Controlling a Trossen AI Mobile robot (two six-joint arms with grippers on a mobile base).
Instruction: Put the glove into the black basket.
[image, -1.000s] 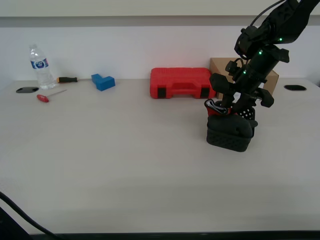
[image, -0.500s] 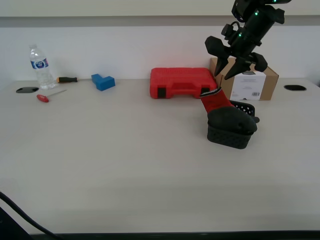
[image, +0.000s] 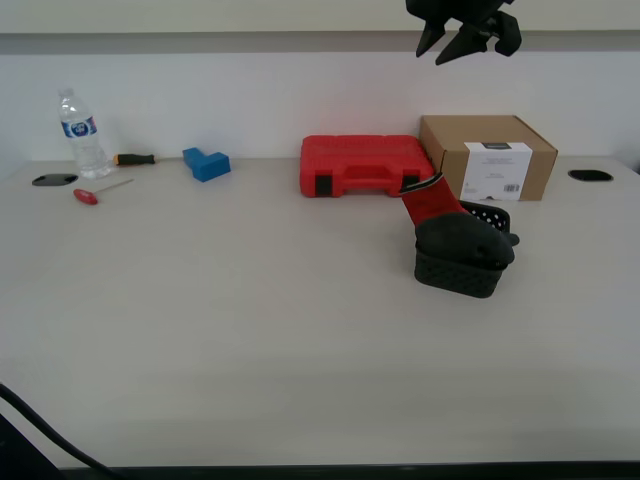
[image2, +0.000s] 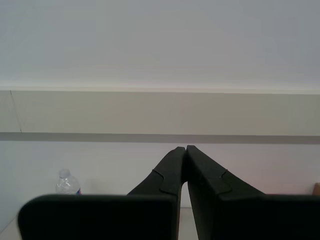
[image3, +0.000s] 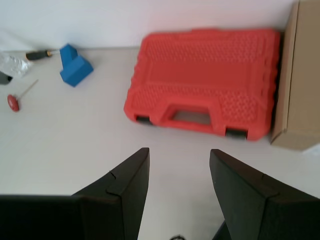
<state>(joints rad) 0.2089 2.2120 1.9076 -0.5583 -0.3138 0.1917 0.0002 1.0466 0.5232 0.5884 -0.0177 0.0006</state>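
Since the earlier frame the first gripper (image: 468, 38) has been lifted from just above the cardboard box to the top edge of the exterior view, its jaws spread and nothing held between them; the glove and basket have stayed where they were.

From the exterior view's left: a water bottle (image: 78, 134) is stood near the back wall; a black-handled screwdriver (image: 134, 159) and a red-handled tool (image: 97, 192) are laid just beside it; a blue block (image: 206, 163) is set a little further along; the red tool case (image: 364, 165) is laid flat mid-table, also seen past the spread fingers (image3: 127, 186) in the first wrist view; the glove (image: 452, 229) is draped into the black basket (image: 458, 275), its dark palm piled on top and its red cuff end sticking up over the rim toward the case; the cardboard box (image: 488, 157) is stood behind the basket.

The second gripper (image2: 185, 167) is seen pressed together, empty, pointed at the wall.
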